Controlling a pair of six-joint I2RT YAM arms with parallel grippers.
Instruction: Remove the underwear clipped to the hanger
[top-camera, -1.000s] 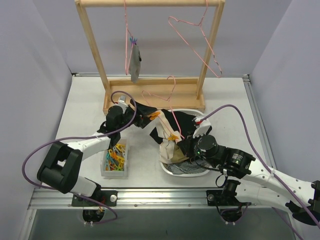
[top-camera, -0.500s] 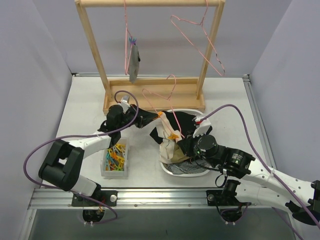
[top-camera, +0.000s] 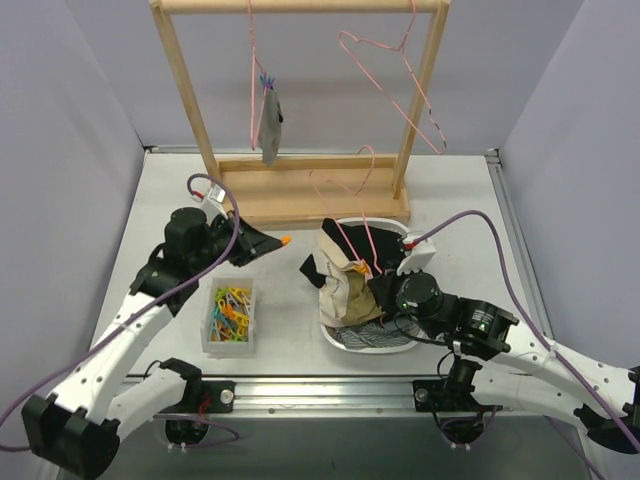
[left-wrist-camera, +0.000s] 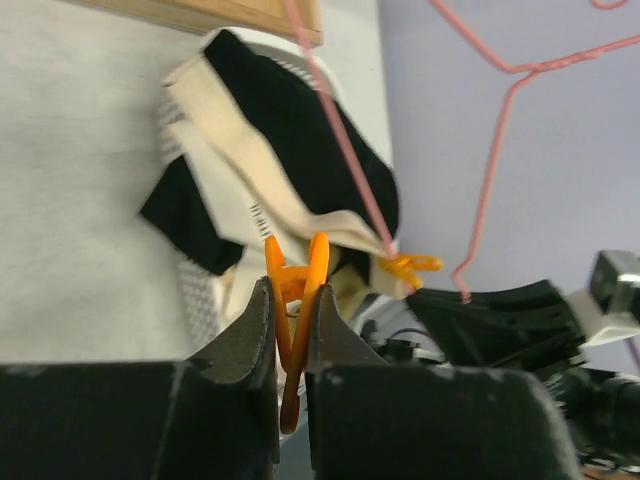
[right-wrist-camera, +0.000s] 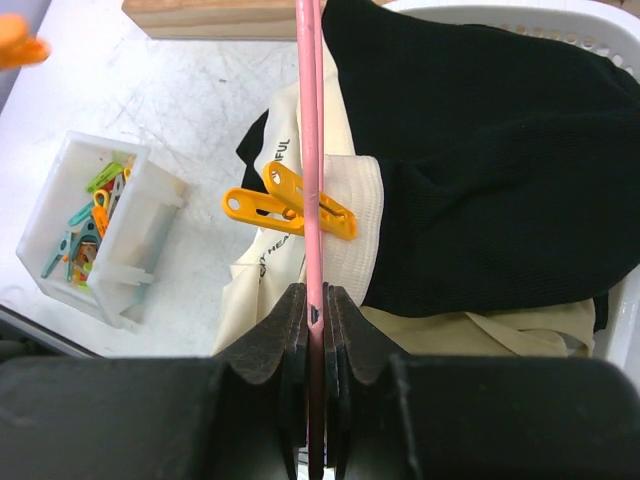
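Observation:
My left gripper (left-wrist-camera: 291, 305) is shut on an orange clip (left-wrist-camera: 295, 285), held free in the air left of the basket (top-camera: 375, 343). The black-and-white underwear (right-wrist-camera: 480, 150) lies over the basket, its white waistband pinned to the pink hanger (right-wrist-camera: 311, 120) by a second orange clip (right-wrist-camera: 288, 205). On that hanger's wire, just below the clip, my right gripper (right-wrist-camera: 316, 300) is shut. An olive and cream garment (top-camera: 347, 297) lies under the black one. The grey underwear (top-camera: 270, 125) hangs clipped to another pink hanger (top-camera: 252, 90) on the wooden rack (top-camera: 190, 90).
A white box of coloured clips (top-camera: 230, 315) sits below my left gripper (top-camera: 272, 243). A third pink hanger (top-camera: 400, 80) dangles bare at the rack's right. The rack's wooden base (top-camera: 300, 205) lies just behind the basket.
My left gripper shut on the orange clip at the underwear, then pulled back to the left with the clip. The freed waistband end dropped onto the basket. The right arm barely shifted.

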